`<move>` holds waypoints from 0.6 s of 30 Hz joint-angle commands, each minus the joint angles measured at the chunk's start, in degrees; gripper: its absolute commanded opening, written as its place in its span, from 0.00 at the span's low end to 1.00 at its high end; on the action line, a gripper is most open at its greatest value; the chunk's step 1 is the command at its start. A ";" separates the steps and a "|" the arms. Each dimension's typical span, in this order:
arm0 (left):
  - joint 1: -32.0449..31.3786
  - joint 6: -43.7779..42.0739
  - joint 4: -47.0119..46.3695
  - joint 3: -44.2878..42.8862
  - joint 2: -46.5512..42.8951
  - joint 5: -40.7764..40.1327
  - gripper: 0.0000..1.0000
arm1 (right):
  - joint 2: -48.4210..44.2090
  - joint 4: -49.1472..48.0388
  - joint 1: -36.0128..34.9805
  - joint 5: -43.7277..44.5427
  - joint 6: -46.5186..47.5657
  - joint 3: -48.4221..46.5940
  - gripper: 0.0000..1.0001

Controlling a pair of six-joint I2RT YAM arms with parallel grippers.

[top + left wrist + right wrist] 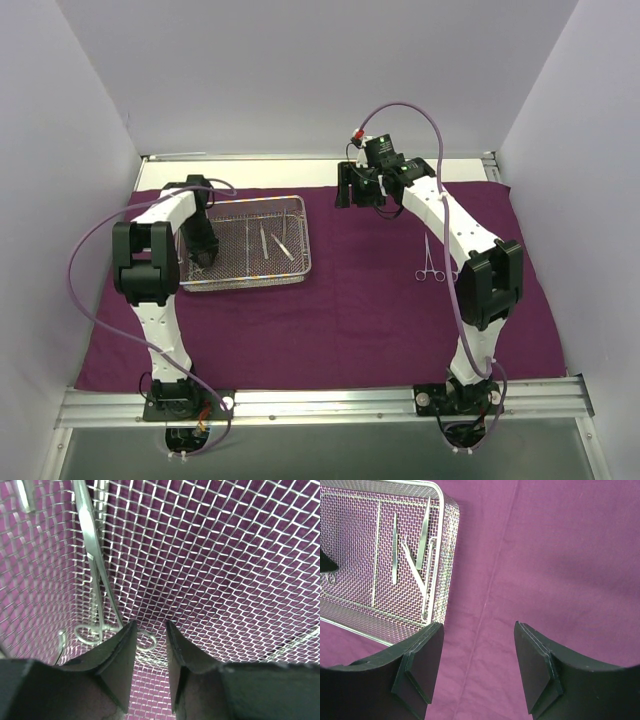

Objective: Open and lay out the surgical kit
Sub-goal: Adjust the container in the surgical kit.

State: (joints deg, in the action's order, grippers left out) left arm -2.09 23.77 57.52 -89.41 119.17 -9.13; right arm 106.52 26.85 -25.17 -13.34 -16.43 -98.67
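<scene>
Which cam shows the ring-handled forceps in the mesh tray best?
Left wrist: small silver ring-handled forceps close up in the rectangular silver wire-mesh tray, rings beside the left claw. Top external: left arm hides them. Right wrist: only partly visible, a ring handle at the left edge.

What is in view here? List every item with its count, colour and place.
cloth: one, dark purple, spread flat under everything
wire-mesh tray: one, silver, on the cloth's left half
tweezers: three slim ones, silver, lying in the tray
forceps in the tray: one, silver, ring handles at the left pincer's tips
forceps on the cloth: one, silver, right of centre, apart from the tray
left pincer: one, black, open, down inside the tray
right pincer: one, black, open, above bare cloth to the right of the tray
</scene>
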 commanded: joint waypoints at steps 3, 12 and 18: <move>0.42 1.98 -2.23 4.59 1.50 4.29 0.36 | -2.19 0.31 0.21 -0.28 0.96 -0.73 0.58; -1.68 -1.79 -6.10 4.51 1.06 9.13 0.20 | -2.63 -0.04 0.30 -0.37 0.69 -0.03 0.58; -4.50 -0.57 -1.10 -3.84 0.19 6.68 0.11 | -3.16 -0.13 0.21 -0.45 0.61 0.50 0.59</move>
State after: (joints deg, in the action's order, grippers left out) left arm -4.29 22.24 56.42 -89.49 118.96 -4.47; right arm 106.50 26.83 -25.17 -13.39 -16.25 -98.67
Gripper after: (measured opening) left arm 0.120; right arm 0.585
